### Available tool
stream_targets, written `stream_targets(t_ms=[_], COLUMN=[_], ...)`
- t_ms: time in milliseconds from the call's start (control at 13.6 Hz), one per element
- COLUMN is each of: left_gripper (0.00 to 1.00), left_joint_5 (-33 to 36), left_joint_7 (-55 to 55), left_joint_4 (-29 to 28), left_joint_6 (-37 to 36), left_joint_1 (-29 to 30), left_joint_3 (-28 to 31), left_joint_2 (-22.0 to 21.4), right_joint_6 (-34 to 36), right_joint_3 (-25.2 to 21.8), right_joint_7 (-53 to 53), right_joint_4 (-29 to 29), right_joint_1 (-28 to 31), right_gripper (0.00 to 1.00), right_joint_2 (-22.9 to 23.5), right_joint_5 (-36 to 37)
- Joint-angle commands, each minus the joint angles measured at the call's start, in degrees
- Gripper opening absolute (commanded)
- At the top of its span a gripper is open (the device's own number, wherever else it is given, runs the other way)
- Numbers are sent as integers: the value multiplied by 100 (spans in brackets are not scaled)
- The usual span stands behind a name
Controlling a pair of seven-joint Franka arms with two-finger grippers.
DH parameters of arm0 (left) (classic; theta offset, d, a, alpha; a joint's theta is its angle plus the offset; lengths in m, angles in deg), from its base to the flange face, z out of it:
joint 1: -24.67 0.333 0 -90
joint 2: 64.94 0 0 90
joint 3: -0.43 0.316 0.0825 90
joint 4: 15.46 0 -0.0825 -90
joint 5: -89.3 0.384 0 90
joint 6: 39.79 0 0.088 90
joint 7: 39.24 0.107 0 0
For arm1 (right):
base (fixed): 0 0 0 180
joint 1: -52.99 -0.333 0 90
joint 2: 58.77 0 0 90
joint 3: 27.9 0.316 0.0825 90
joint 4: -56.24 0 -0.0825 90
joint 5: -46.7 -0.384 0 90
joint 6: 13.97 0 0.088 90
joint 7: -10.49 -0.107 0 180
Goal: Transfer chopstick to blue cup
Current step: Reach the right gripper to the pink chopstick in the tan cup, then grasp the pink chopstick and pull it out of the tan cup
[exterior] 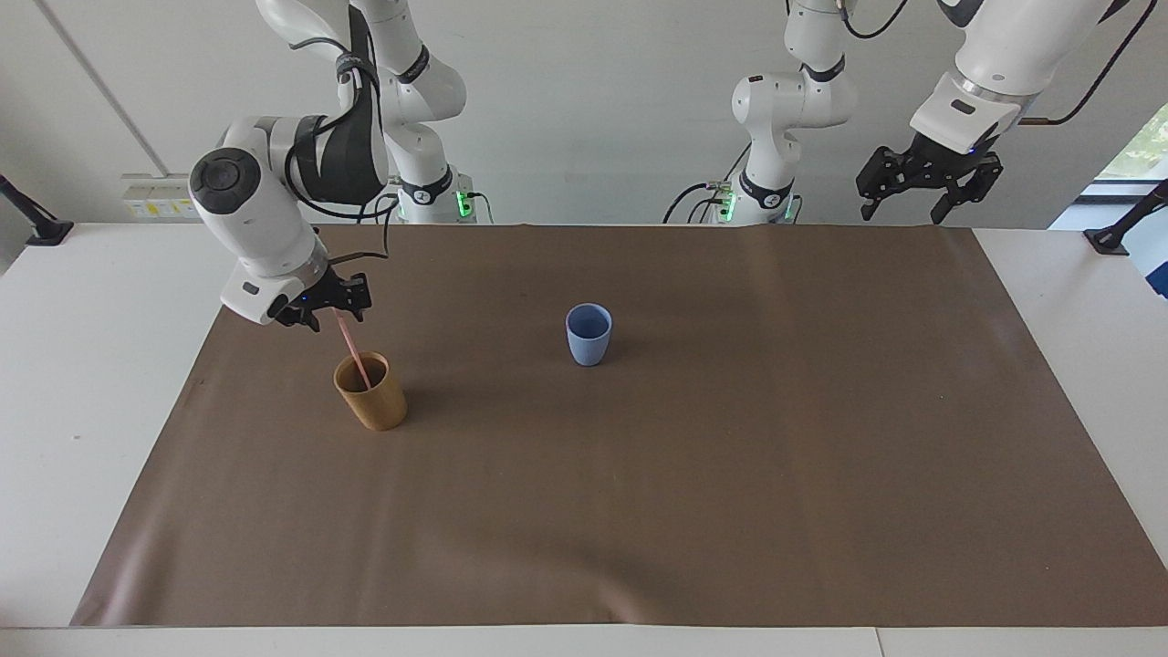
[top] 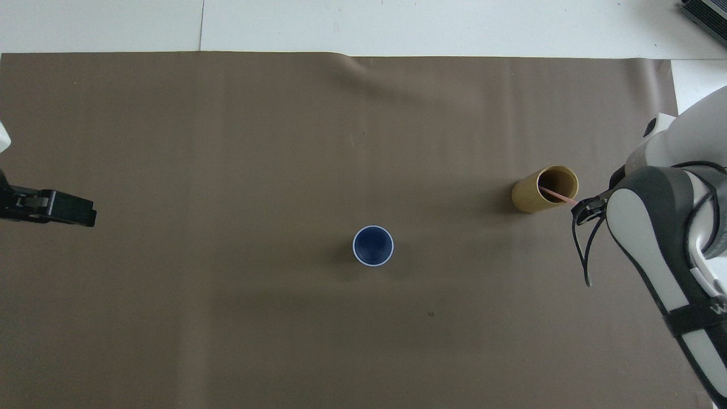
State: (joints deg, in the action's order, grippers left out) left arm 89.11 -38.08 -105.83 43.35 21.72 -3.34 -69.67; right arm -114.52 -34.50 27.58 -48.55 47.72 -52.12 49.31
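Note:
The pale-pink chopstick (exterior: 352, 352) (top: 559, 196) leans in a tan-brown cup (exterior: 374, 401) (top: 537, 193) toward the right arm's end of the mat, its top tilted toward the robots. My right gripper (exterior: 332, 308) is at that top end, open, with one finger on each side of the stick. The light-blue cup (exterior: 589, 336) (top: 373, 246) stands upright near the mat's middle with nothing in it. My left gripper (exterior: 917, 205) waits open, raised over the mat's end on the left arm's side, about midway across its width.
A brown mat (exterior: 639, 511) covers most of the white table (exterior: 82, 383). The right arm's white and black forearm (top: 664, 244) hangs over the mat's end beside the tan-brown cup.

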Motion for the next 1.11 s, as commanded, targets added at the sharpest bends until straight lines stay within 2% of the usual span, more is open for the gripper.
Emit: stream_targets(t_ms=[0, 74, 295, 516, 663, 811, 1032], left_gripper=[100, 100, 100, 100, 100, 100, 100], left_joint_5=[72, 72, 72, 72, 72, 72, 72], left_joint_7=[51, 51, 51, 51, 51, 51, 51], left_joint_4=[-95, -95, -95, -95, -95, -95, -95], left_joint_6=[36, 36, 36, 36, 36, 36, 36], left_joint_1=[66, 66, 66, 57, 66, 57, 57], left_joint_3=[-44, -44, -44, -44, -44, -44, -44], left_joint_2=[-108, -108, -108, -108, -108, -108, -108], right_joint_6=[79, 149, 193, 202, 342, 666, 1500], right_joint_3=[36, 36, 36, 36, 36, 36, 36], right_joint_7=[102, 102, 102, 102, 93, 67, 67], right_joint_4=[64, 99, 126, 134, 230, 493, 1090], right_joint_1=[26, 17, 26, 26, 17, 0, 0], right_gripper=[42, 35, 20, 18, 0, 0, 0], right_joint_2=[3, 11, 11, 11, 3, -6, -67], right_joint_5=[56, 47, 47, 47, 30, 21, -32])
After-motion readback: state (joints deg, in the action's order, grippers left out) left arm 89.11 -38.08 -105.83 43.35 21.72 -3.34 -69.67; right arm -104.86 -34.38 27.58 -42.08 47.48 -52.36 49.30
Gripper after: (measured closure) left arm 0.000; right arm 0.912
